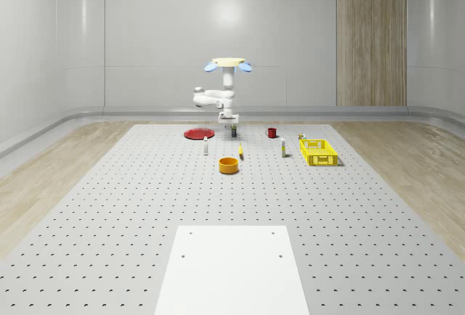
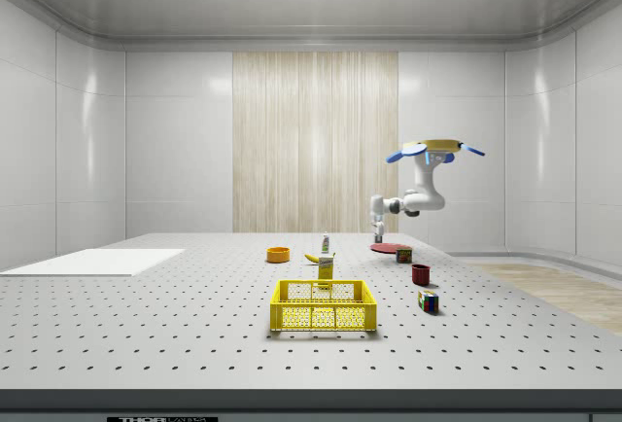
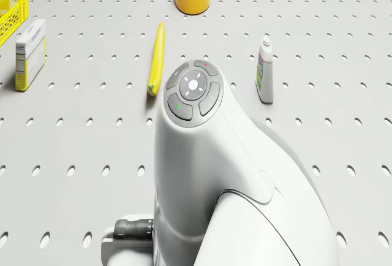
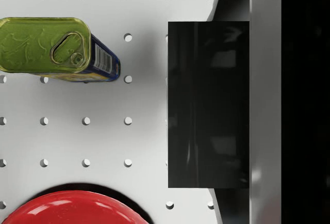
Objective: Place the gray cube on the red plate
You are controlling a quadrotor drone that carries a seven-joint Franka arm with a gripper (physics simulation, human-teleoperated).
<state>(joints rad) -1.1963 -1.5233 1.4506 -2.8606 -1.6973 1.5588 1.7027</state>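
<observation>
- Whole-scene view: the drone (image 1: pixel 227 63) hovers over the worktop (image 1: pixel 109 206) just beside the red plate (image 1: pixel 197 133), gripper (image 1: pixel 229 120) hanging low.
- Wrist view: a dark gray cube (image 4: pixel 208 104) sits against a finger (image 4: pixel 265 100); a grip can't be told; a tin (image 4: pixel 51 48) and the plate's rim lie below.

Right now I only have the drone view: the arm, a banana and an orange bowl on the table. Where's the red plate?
Observer: The red plate lies on the table, toward the whole-scene view's left of the gripper.
Operator: And the gray cube?
Observer: In the wrist view the gray cube sits close before the camera and looks nearly black. The plate's rim is off to one side of it, not under it.
Operator: Anything else near the plate?
Observer: A green tin rests on the table near the plate, apart from it.
Operator: Has the drone landed?
Observer: No, the drone hovers above the table.
</observation>
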